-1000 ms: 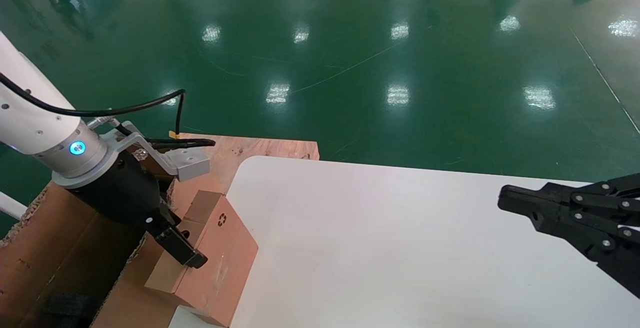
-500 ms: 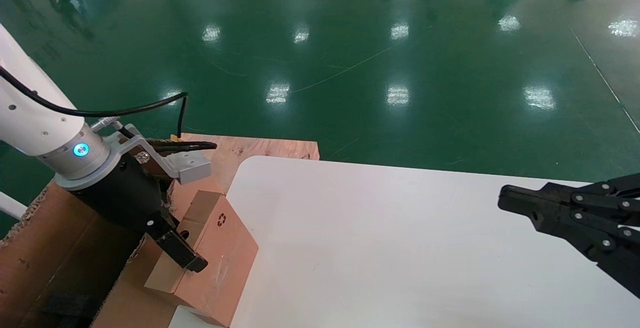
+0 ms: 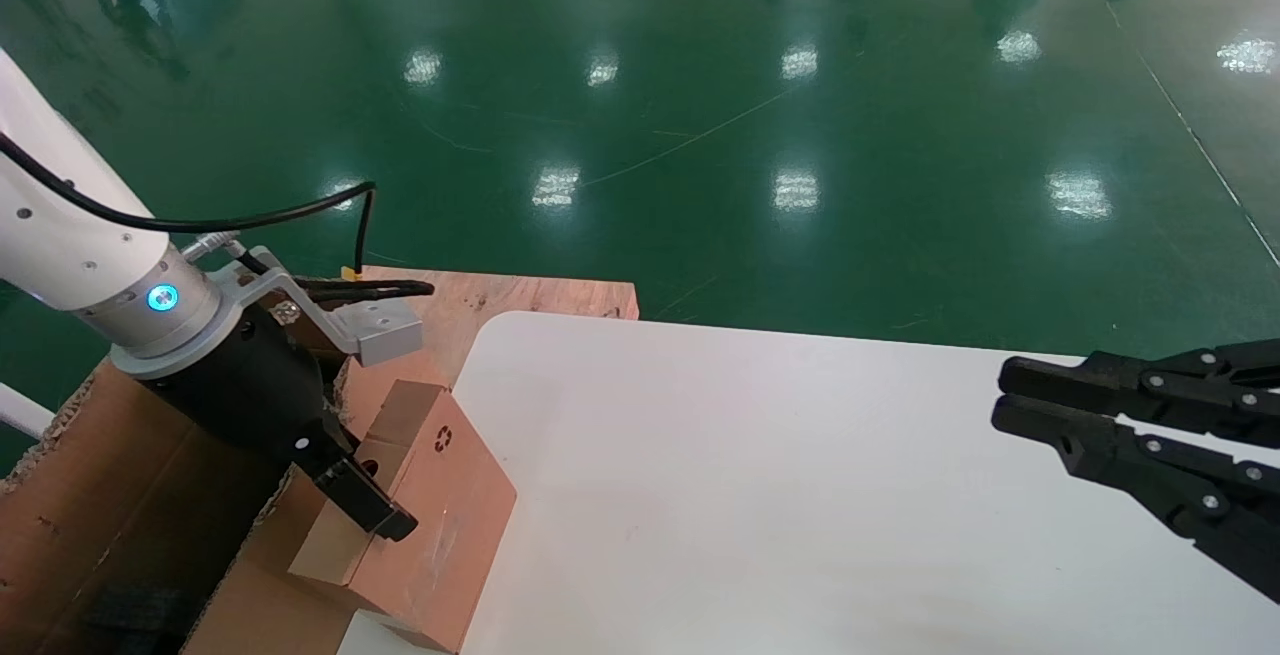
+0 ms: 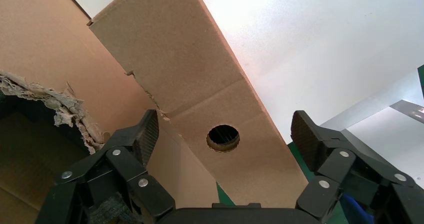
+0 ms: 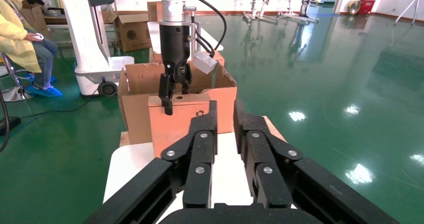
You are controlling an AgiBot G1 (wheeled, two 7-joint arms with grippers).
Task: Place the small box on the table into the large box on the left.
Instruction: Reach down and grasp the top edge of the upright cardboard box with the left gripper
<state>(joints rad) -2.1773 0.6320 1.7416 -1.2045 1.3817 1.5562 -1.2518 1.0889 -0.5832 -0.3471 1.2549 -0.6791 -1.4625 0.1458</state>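
Note:
The small box point(image 3: 440, 505), plain brown with a recycling symbol and a round hole, sits tilted at the left edge of the white table point(image 3: 800, 495), against the large box point(image 3: 90, 505). My left gripper point(image 3: 345, 480) straddles its upper end. In the left wrist view that gripper point(image 4: 227, 131) is open, and its pads stand clear of the small box point(image 4: 175, 59) on both sides. The large box's torn flap point(image 4: 55, 104) lies beside it. My right gripper point(image 3: 1002, 393) hovers over the table's right side, fingers slightly parted and holding nothing.
A reddish-brown wooden board point(image 3: 520, 297) lies behind the table's corner, with green floor beyond. The right wrist view shows a seated person in yellow point(image 5: 20, 39), a white machine base point(image 5: 95, 49) and another carton point(image 5: 132, 31) behind the large box point(image 5: 135, 94).
The right gripper's fingers have parted a little from a closed stance. The left gripper and the small box have hardly moved.

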